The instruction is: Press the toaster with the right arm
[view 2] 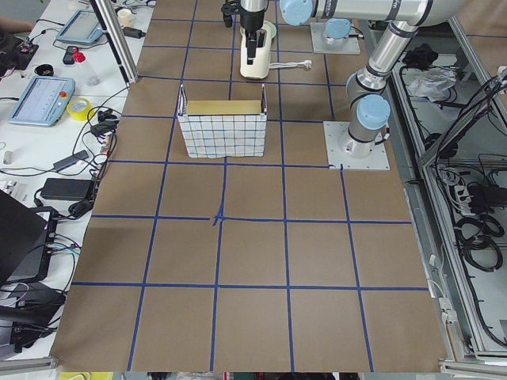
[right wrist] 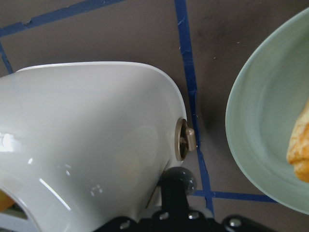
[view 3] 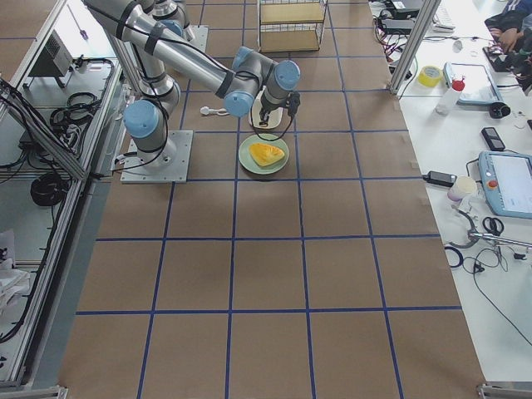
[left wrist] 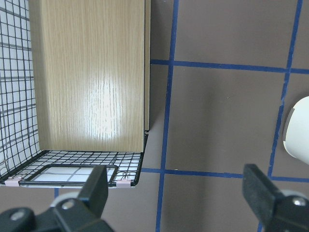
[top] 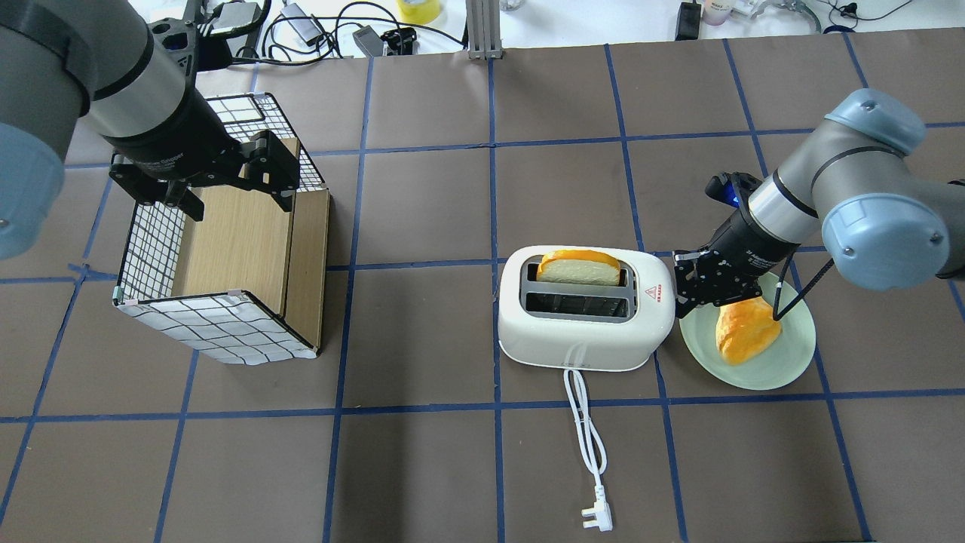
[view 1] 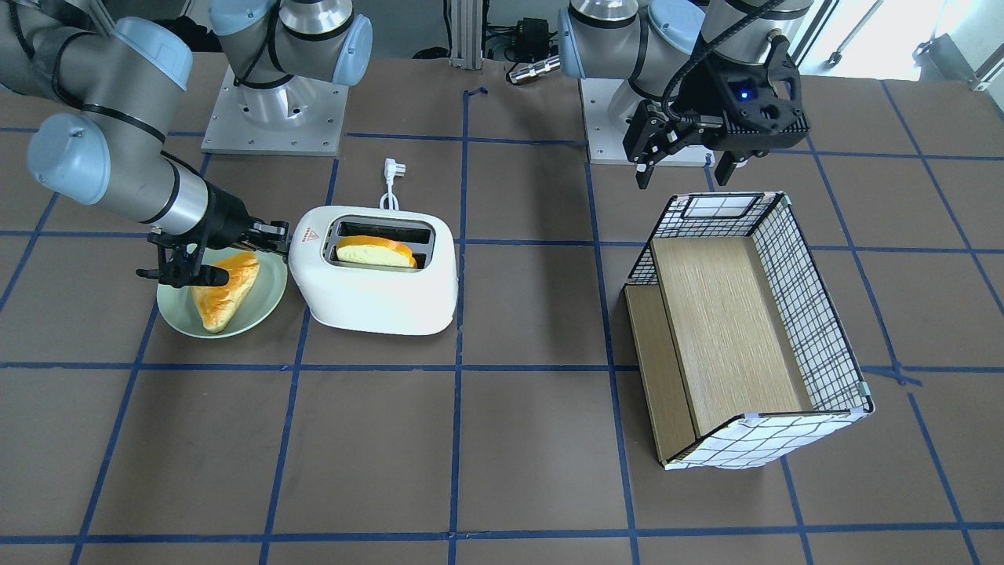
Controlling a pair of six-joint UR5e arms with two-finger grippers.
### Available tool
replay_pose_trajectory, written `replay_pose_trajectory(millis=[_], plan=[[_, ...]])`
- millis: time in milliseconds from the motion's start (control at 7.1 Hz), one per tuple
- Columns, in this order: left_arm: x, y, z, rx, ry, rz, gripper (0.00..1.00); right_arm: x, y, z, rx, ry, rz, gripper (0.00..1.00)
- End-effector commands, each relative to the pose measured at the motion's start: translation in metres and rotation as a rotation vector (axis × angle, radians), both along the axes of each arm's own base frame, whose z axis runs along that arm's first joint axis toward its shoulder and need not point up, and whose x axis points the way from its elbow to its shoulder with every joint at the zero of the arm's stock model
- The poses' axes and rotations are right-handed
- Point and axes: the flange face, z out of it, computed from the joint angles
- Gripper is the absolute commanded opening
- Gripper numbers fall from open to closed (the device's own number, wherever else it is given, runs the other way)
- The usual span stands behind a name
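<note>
The right wrist view's edges cut off the right gripper (right wrist: 177, 186), the toaster (right wrist: 87, 145) and the plate (right wrist: 260, 121).

White toaster (right wrist: 87, 145), side knob (right wrist: 185, 140), green plate (right wrist: 260, 125)

Brown surface (top: 422, 467), marked in squares by blue tape (top: 490, 411). White side bench (view 3: 465, 133) along the operators' edge: tablets (view 3: 509, 181), yellow tape roll (view 3: 430, 76), loose leads. Aluminium post (top: 477, 30) at mid-edge. Black cables (view 2: 474, 228) bundled behind the robot's side. Light bright and even.
</note>
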Motion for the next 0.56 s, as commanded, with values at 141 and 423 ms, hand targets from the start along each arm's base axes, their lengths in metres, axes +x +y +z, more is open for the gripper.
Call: replay_pose_trajectory(millis=[141, 423], plan=[[0.000, 0.000, 0.000, 0.000, -0.002, 0.000, 1.00, -0.010, -0.017, 0.047, -0.055, 0.084, -0.006, 0.00], [0.000, 0.000, 0.000, 0.000, -0.002, 0.000, 1.00, -0.014, -0.030, 0.113, -0.044, 0.111, 0.006, 0.00]])
